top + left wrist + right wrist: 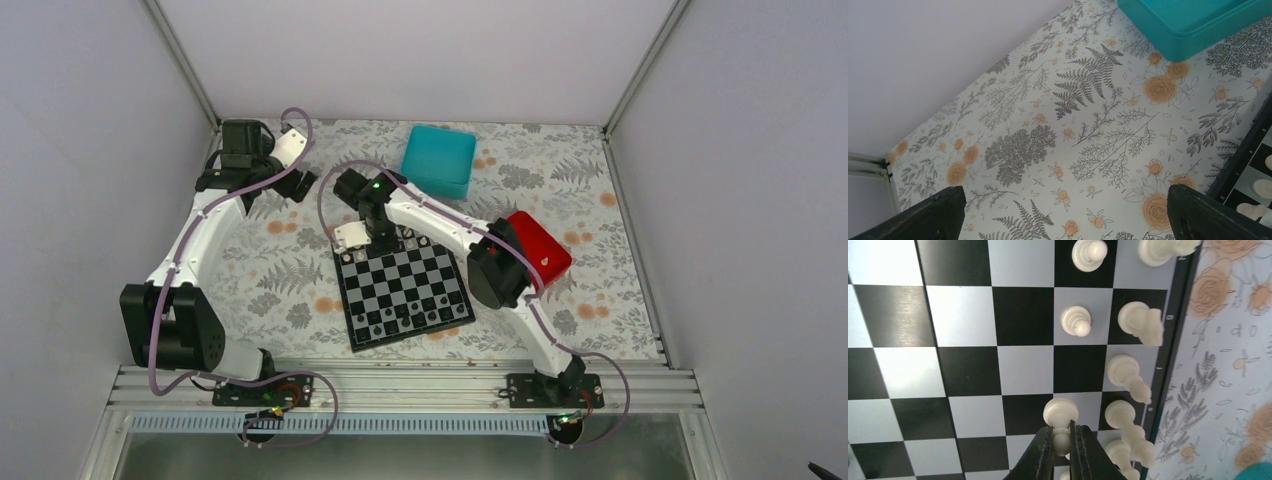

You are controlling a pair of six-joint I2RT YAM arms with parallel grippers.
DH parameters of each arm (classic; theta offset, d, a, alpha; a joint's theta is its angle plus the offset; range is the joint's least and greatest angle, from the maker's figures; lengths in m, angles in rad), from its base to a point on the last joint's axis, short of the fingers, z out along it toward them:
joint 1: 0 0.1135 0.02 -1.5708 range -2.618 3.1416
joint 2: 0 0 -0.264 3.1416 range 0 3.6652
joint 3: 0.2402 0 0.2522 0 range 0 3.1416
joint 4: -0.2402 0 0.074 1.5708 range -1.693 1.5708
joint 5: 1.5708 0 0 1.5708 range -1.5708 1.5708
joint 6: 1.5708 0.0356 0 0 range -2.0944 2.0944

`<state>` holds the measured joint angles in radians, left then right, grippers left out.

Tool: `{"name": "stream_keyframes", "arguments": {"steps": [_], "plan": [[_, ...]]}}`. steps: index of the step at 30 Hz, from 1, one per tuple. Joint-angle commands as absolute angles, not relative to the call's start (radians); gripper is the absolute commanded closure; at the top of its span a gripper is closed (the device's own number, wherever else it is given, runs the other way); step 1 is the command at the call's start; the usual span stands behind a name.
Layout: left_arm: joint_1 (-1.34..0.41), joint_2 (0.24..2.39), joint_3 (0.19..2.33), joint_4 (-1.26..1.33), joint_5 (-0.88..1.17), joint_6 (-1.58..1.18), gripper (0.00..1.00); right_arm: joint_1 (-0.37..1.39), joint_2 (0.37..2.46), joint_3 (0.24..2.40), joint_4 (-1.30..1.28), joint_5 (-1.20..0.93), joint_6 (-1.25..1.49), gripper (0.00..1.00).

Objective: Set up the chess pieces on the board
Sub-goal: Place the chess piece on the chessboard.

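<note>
R gripper (1062,444) hangs over the far edge of the board (405,290), pointing down. Its 2 fingers (1040,460) are squeezed on a white pawn (1060,411), w/ the pawn's head pinched btw them. Can't tell if the pawn's base touches the board. It's in the 2nd row from the edge, in line w/ 2 other white pawns (1076,320) standing further along. Just beside them, more chess pieces (1128,374) stand in a line on the edge row, incl. a horse-head one (1142,322). Dark pieces (400,318) fill the rows at the board's near edge.

L gripper (1065,200) has its fingers wide apart and holds nothing. It's over the flowery tabletop (1023,125), off the board, near the far left corner.

Teal box (440,160) sits on the tabletop past the board's far edge, not touching it. Can't tell what's in it. Red tray (545,250) sits right of the board, partly hidden by the R arm, and its inside can't be made out either.
</note>
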<state>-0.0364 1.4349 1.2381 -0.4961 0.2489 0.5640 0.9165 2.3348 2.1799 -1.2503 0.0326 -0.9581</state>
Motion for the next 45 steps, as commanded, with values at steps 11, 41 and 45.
{"name": "stream_keyframes", "arguments": {"steps": [11,41,45], "plan": [[-0.036,1.411,1.223,-0.483,0.288,0.559,0.00,0.925,2.402,2.230,-1.219,0.006,-0.982,0.90],[-0.037,1.408,1.215,-0.489,0.298,0.564,0.00,0.912,2.378,2.231,-1.222,0.022,-0.962,0.81],[-0.035,1.404,1.216,-0.492,0.295,0.565,0.00,0.911,2.269,2.192,-1.286,0.016,-0.924,0.76]]}}
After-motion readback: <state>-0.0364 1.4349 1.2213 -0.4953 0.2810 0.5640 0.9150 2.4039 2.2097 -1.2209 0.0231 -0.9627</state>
